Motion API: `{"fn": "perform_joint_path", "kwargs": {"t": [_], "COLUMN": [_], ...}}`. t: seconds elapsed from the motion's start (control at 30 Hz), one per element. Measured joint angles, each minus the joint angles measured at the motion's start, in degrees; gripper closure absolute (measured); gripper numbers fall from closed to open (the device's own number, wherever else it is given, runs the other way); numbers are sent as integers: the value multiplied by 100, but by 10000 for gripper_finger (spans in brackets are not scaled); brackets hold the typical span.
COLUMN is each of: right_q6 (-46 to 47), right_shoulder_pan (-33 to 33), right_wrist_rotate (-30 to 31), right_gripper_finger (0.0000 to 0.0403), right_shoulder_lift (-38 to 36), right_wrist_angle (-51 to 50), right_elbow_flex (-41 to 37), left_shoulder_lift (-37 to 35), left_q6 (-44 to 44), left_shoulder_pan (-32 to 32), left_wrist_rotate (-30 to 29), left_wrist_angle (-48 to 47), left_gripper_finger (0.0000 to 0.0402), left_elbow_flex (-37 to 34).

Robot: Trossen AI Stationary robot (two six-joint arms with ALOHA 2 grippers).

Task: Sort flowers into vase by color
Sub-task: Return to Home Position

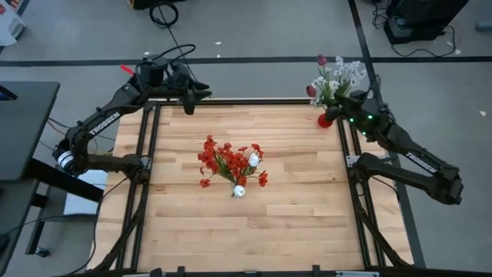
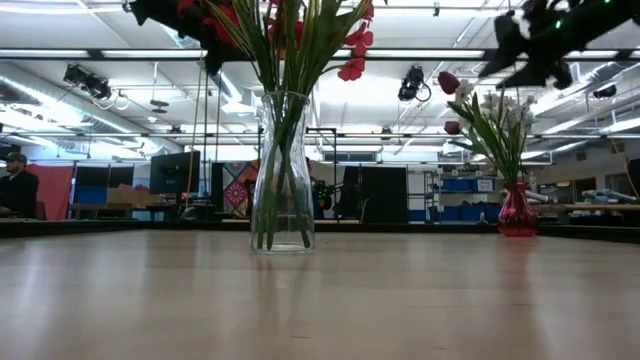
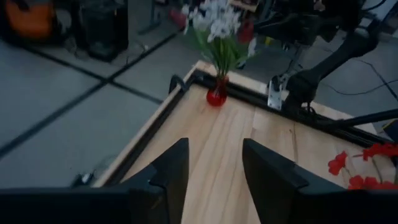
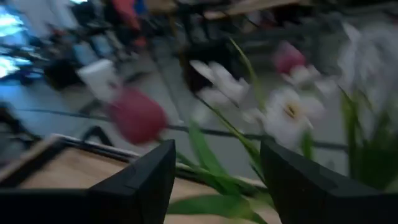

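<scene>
Table [image 1: 292, 231]: clear vase [image 2: 282, 175] holds red flowers [image 1: 223, 160], red vase [image 2: 517, 212] white flowers [image 1: 342, 75]; left gripper [image 3: 214, 150], right gripper [image 4: 217, 155] gape.

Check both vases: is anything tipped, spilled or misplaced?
Nothing is tipped or spilled. The clear vase and red vase stand upright. But two white blooms are among the red flowers, and red tulips among the white ones.

place: robotics lab hall | signs: ceiling strip lights [image 2: 120, 52], monitor [image 2: 172, 170], workbenches [image 2: 110, 208], floor cables [image 1: 163, 12], metal-framed wooden table [image 1: 292, 223]
</scene>
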Motion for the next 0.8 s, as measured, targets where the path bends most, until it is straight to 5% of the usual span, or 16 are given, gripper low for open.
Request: {"fn": "perform_joint_path", "kwargs": {"t": [0.2, 0.33, 0.43, 0.53, 0.8], "right_q6": [-177, -198, -322, -489, -511], "right_shoulder_pan": [422, 867, 1371, 2075, 4078], "right_wrist_rotate": [-1304, -2072, -2376, -2425, -1537], "right_gripper_finger": [186, 257, 327, 387, 397], "right_shoulder_lift": [26, 388, 744, 1091, 1695], "right_wrist_angle": [555, 1033, 1390, 1627, 1588], "right_elbow_flex": [520, 795, 961, 1151, 1412], "left_shoulder_lift": [-331, -614, -954, -1430, -2956], "left_q6": [11, 62, 246, 269, -562], "left_shoulder_pan": [5, -38, -259, -634, -1874], "left_wrist_rotate": [165, 695, 925, 625, -290], "left_wrist_angle": [175, 222, 287, 342, 1722], "left_gripper_finger": [304, 379, 393, 396, 399], "left_elbow_flex": [0, 0, 0, -308, -2482]}}
